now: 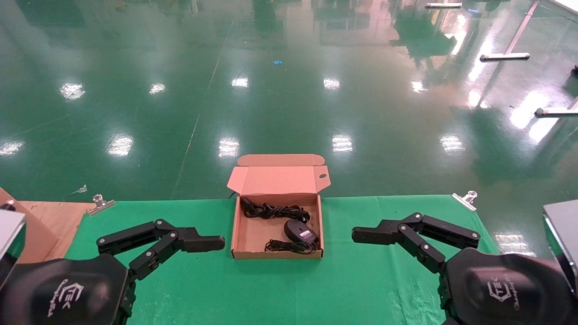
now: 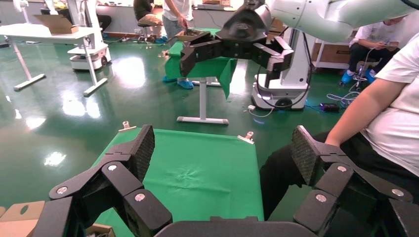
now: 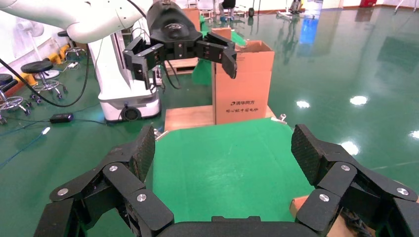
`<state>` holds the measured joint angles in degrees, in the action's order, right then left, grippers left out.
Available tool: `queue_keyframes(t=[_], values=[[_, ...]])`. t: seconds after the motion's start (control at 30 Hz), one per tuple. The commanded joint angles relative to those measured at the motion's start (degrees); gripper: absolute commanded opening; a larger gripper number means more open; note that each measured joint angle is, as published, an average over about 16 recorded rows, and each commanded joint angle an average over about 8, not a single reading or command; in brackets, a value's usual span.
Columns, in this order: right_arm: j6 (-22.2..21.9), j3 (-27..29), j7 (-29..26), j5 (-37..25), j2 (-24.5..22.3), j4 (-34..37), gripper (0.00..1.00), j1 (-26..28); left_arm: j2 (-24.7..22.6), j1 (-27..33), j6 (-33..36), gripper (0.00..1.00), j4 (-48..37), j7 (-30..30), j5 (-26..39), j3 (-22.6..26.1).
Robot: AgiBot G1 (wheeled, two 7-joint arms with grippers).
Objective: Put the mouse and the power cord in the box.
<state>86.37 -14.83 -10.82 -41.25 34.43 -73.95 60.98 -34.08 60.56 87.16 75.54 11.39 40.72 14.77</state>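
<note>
Worktop (image 1: 361,289), green-covered: it carries everything you need to check, and both arms are held in the air above it. Box (image 1: 253,234): it sits between your two hands, lid folded back away from you, tray open. Left hand (image 1: 212,243): just beside the box's left wall, fingers spread wide in its wrist view (image 2: 141,150), gripping nothing. Right hand (image 1: 363,234): a little off the box's right wall, likewise spread (image 3: 309,150) and empty. Power cord (image 1: 273,210): bundled inside the box along the side farther from both hands. Mouse (image 1: 300,231): also inside, nearer the right hand, label patch up, with its thin cable (image 1: 289,246) coiled against the wall nearest you. Judged from this layout, both items are already in the box and nothing remains outside it; only closing the lid, if you want it, appears to be left.
</note>
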Motion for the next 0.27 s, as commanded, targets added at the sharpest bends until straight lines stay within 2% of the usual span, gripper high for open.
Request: queue_keyframes(t=[0.03, 0.27], values=[[-0.1, -0.2, 0.0, -0.1, 0.1, 0.1, 1.0, 0.1, -0.1, 0.1, -0.2, 1.0, -0.2, -0.1, 0.1, 0.1], [-0.3, -0.6, 0.0, -0.3, 0.3, 0.2, 1.0, 0.3, -0.4, 0.4, -0.7, 1.0, -0.9, -0.3, 0.4, 0.6]])
